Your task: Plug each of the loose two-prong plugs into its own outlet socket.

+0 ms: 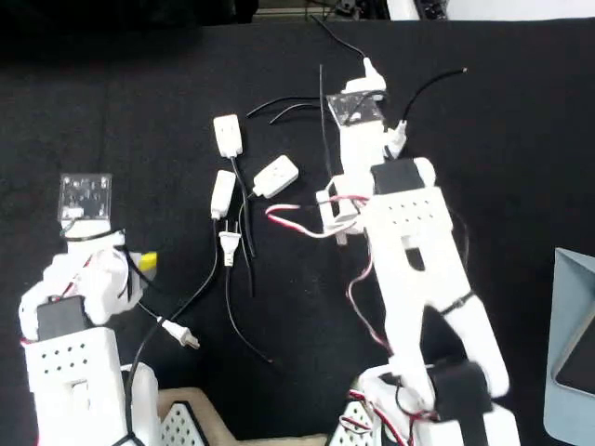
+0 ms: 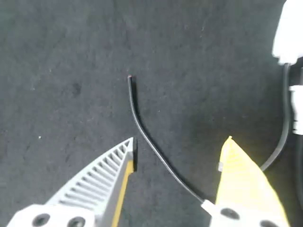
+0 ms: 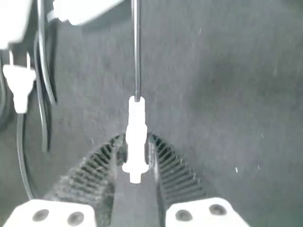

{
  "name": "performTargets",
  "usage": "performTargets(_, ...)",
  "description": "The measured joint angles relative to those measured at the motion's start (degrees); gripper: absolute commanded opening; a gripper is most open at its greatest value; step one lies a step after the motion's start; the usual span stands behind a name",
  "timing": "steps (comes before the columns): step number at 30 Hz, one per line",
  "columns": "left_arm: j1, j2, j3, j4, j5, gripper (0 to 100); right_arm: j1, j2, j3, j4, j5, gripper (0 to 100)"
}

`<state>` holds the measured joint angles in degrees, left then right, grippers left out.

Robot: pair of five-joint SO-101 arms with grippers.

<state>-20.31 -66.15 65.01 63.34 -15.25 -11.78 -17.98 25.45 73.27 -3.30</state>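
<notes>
Pinching white plug (image 3: 135, 127) by its slim body, right gripper (image 3: 135, 158) may let it twist under cord (image 3: 136, 47) drag at outlet socket (image 1: 276, 175); left gripper (image 2: 180, 142) spread, empty.

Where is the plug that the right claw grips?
The plug is clamped in the right claw, over the middle of the table, to the right of the nearest outlet socket.

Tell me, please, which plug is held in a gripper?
The held plug, clamped in the right gripper; the centre plug and the nearer plug lie on the table, ungripped.
</notes>
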Motion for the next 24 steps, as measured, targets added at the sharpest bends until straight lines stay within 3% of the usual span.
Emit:
performTargets(6, 8.0, 9.0, -12.0, 7.1, -0.1, 29, -1.1, -5.9, 11.3, -14.2, -5.6, 1.1)
performTargets(19, 17.7, 38.4, -35.2, 7.3, 0.0, 29, -0.9, -17.3, 31.9, -41.5, -16.6, 1.1)
performTargets(24, 20.0, 50.9, -44.7, 7.2, 0.0, 29, 2.8, -20.6, 36.7, -48.7, -19.3, 1.1)
